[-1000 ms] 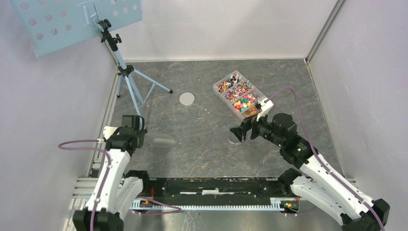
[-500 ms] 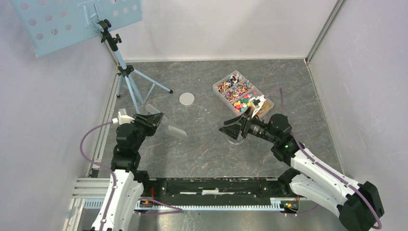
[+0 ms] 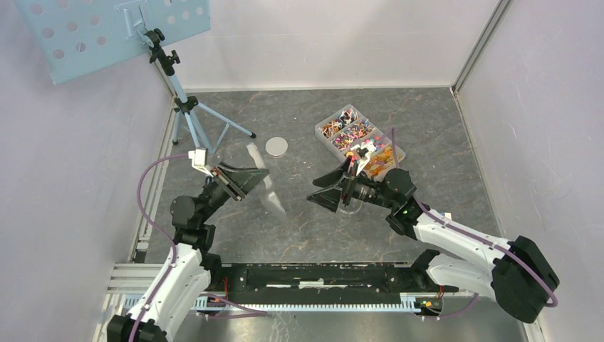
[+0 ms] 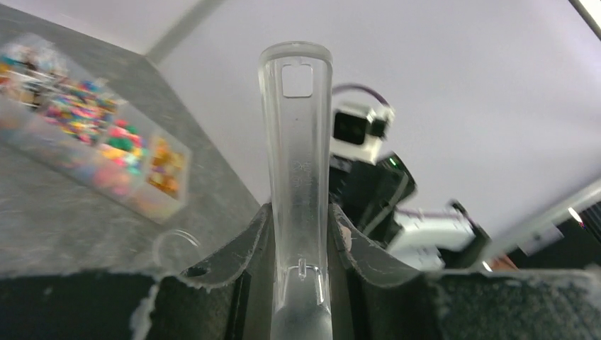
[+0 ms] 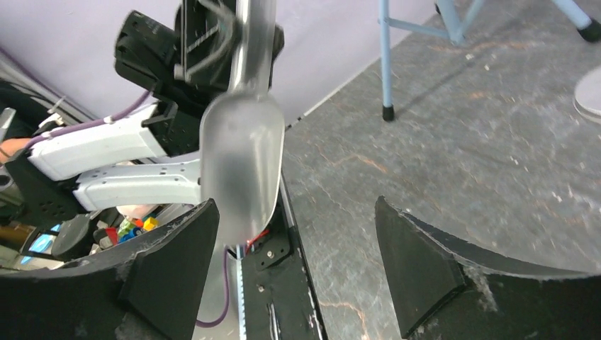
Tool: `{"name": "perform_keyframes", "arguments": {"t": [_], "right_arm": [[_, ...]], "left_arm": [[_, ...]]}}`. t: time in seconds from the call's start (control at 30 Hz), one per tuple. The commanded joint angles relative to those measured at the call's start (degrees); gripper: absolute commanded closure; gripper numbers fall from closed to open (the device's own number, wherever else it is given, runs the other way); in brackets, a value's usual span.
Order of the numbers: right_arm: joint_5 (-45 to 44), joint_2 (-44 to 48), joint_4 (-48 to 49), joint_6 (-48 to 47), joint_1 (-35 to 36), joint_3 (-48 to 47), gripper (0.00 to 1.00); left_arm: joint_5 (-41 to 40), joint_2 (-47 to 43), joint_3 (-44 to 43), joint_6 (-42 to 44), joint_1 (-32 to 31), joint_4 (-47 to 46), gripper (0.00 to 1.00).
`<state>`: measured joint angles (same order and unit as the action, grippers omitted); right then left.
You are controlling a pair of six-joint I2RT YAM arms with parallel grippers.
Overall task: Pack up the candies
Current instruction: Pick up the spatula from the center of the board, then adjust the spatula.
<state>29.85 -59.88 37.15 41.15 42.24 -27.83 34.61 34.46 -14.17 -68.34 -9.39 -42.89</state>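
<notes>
**A:** L side, what's the tool doing?
**B:** Left tool (image 3: 244, 179) is clamped on the handle of a clear scoop (image 3: 269, 191). The scoop is up off the counter (image 3: 299, 239), bowl end twd the right arm.

**A:** R side?
**B:** Right tool (image 3: 326, 189) has its jaws spread wide and holds nothing. It faces the scoop's bowl, near but apart. A clear round rim (image 4: 173, 246) sits on the counter approx under that arm.

**A:** Candies?
**B:** Candies (image 3: 354, 137) lie in a clear divided box (image 3: 320, 130) on the counter, far side, right of centre. They're mixed colours: pink, green, yellow, red. The right wrist overlaps the box's near end from above. Can't tell if they touch.

**A:** Anything else?
**B:** A grey disc (image 3: 276, 147) lies flat, left of the box, beside the feet of a blue stand (image 3: 186, 107).
</notes>
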Motion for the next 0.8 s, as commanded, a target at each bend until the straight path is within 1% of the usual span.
{"name": "perform_keyframes", "arguments": {"t": [0.0, 0.07, 0.1, 0.17, 0.23, 0.33, 0.47, 0.63, 0.77], "right_arm": [[2.57, -2.41, 13.47, 0.05, 0.98, -3.94, 0.16], [3.85, -3.28, 16.83, 0.50, 1.27, -4.09, 0.20], [4.60, -3.56, 18.69, 0.73, 1.57, -4.07, 0.21], [5.75, -3.88, 21.25, 0.69, 2.40, -4.11, 0.21], [6.14, -4.00, 21.67, -0.18, 3.36, -4.41, 0.19], [5.46, -4.31, 20.10, -1.88, 4.87, -4.90, 0.19], [5.13, -5.14, 20.07, -2.24, 6.09, -5.12, 0.22], [3.19, -5.81, 19.39, -3.35, 7.48, -5.30, 0.32], [1.64, -6.19, 19.02, -3.78, 7.95, -5.03, 0.35]], "left_arm": [[4.73, 0.47, -1.22, 3.68, -7.75, -9.41, 0.98], [4.69, 0.98, -1.83, 6.28, -11.65, -9.32, 0.98], [4.65, 1.39, -2.19, 7.27, -13.40, -9.35, 0.98], [4.43, 2.29, -3.01, 9.03, -15.95, -9.41, 0.98], [4.15, 3.42, -3.77, 9.99, -17.86, -9.89, 0.98], [4.37, 5.67, -4.86, 10.50, -19.76, -11.69, 0.98], [4.40, 8.51, -6.24, 11.76, -22.21, -12.39, 0.98], [3.56, 10.94, -7.15, 12.09, -24.54, -13.60, 0.98], [2.76, 11.76, -7.86, 12.72, -26.13, -14.06, 0.98]]}}
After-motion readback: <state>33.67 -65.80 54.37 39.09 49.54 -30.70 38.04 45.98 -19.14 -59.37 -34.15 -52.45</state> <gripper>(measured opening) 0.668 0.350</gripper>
